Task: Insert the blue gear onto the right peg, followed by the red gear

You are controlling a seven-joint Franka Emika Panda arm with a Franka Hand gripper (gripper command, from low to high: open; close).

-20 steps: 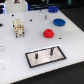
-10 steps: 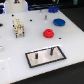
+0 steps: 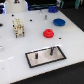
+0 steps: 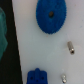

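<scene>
Blue gear [image 3: 59, 22] laid flat on the white counter [image 3: 15, 50], red gear [image 3: 48, 33] nearby, plate [image 3: 46, 56] unloaded, pincer partly seen, its fingers open.

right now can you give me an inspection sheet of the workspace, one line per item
surface: white table, grey plate near the front.
job's things: blue gear flat on the table, not on a peg; red gear flat beside it, apart; grey plate with two upright pegs, right peg empty.
clutter: pale blocky object toward the exterior view's left; small dark pin behind; two small metal pieces and a smaller blue part in the wrist view.
grippers: gripper partly in view; nothing held that shows.
cables: nothing seen.
surroundings: dark, blurred background past the table's far edge.
</scene>
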